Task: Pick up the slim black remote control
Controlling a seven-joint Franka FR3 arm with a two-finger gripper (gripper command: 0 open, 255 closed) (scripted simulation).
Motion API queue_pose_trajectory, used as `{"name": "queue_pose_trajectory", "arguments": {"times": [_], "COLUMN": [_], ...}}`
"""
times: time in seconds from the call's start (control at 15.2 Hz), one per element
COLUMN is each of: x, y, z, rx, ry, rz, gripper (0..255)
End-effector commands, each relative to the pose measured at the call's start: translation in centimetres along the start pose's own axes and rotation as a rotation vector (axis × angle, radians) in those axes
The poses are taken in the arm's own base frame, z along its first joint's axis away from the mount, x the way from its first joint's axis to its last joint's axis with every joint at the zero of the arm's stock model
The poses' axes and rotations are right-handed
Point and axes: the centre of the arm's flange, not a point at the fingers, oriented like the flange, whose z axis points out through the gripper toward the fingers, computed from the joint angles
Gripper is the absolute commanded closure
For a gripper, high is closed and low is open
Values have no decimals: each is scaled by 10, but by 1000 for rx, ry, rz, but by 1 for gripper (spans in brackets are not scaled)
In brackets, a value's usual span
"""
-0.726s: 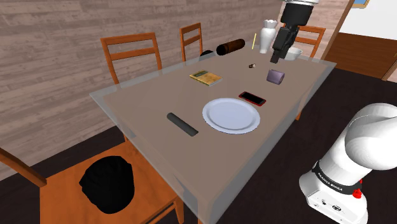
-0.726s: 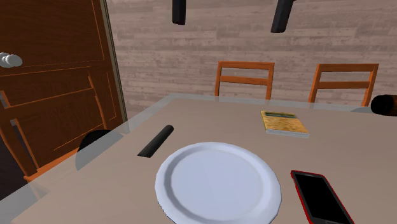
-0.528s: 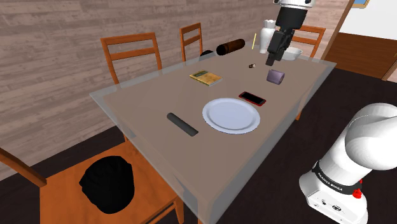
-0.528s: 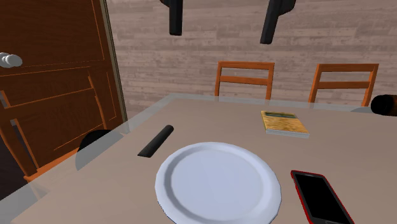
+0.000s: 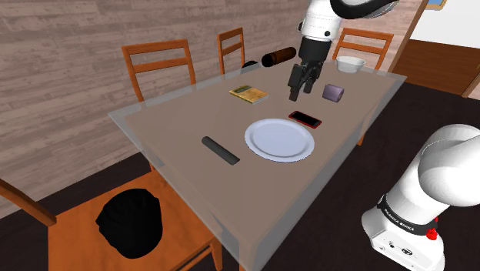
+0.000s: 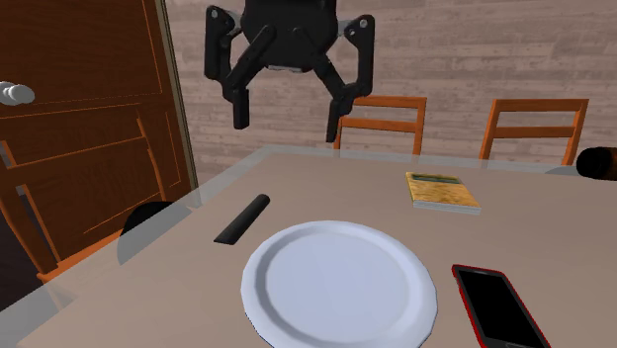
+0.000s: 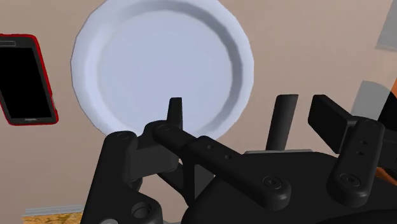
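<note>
One worry: the gripper (image 6: 287,124), spread wide and empty, hangs well apart from the slim black remote (image 6: 242,219), so a sloppy descent could clip the plate (image 6: 341,282) beside it.

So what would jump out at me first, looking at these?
The big black gripper hanging above the table, its fingers spread wide apart. Below it a white plate sits mid-table, with the slim black remote lying just off its rim toward the second exterior view's left and a red-edged phone on the opposite side.
</note>
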Motion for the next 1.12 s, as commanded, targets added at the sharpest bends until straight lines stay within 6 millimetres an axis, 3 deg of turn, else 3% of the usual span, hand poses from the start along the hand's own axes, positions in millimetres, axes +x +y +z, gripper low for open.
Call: {"name": "queue_pose_trajectory", "arguments": {"times": [0.0, 1.06], "x": [18, 138], "y": [-15, -114], "z": [17, 163], "rx": [0, -8], "ry": [-2, -24], "rz": [10, 86], "gripper": [0, 0]}}
